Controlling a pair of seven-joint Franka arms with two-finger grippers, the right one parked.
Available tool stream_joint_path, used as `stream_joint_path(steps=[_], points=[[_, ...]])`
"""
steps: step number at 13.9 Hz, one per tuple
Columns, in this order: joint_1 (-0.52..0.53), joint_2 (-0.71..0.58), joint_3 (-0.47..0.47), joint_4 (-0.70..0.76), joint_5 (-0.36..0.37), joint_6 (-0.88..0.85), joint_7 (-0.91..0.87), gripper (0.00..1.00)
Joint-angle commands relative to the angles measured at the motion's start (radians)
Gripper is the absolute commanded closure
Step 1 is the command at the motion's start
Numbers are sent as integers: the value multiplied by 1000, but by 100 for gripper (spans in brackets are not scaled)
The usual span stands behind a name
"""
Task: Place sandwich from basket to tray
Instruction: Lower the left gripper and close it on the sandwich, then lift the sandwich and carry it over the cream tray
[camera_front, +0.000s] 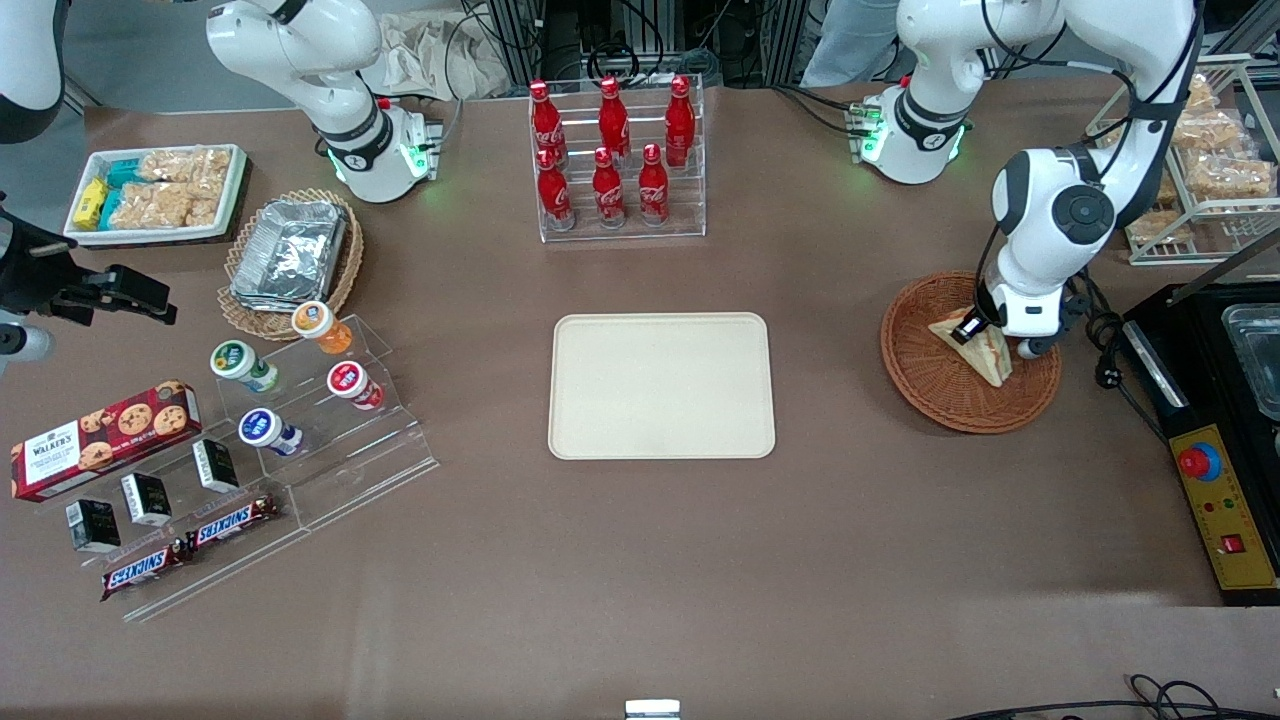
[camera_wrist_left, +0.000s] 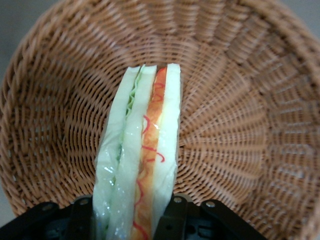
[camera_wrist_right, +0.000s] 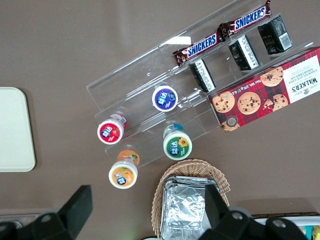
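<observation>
the tool (camera_front: 975, 330) is clamped on the wrapped sandwich (camera_wrist_left: 142, 150) in the basket (camera_front: 925, 375); slick film could slip before reaching the tray (camera_front: 661, 386).

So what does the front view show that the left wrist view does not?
Of the two, only the front view shows the tray, bare, and the cola bottles farther from the camera. Only the left wrist view shows the sandwich's red-orange and green filling layers up close. Both show the sandwich in the basket, with the tool shut on it.
</observation>
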Motion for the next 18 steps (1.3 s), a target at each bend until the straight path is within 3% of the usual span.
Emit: stream_joint_path(steps=[1,4,6,8,12,18], points=[[-39,-195,-45,72,18,-324,28,100],[-139,-274,-58,263,-9,-662,108,100],[-209,-251,-56,455,-78,-858,159,100],[-289,-199,-58,580,-133,-920,148,100],[-482,-74,-58,638,-223,-760,119,100],[-647,213,-55,625,-197,-425,105,100]])
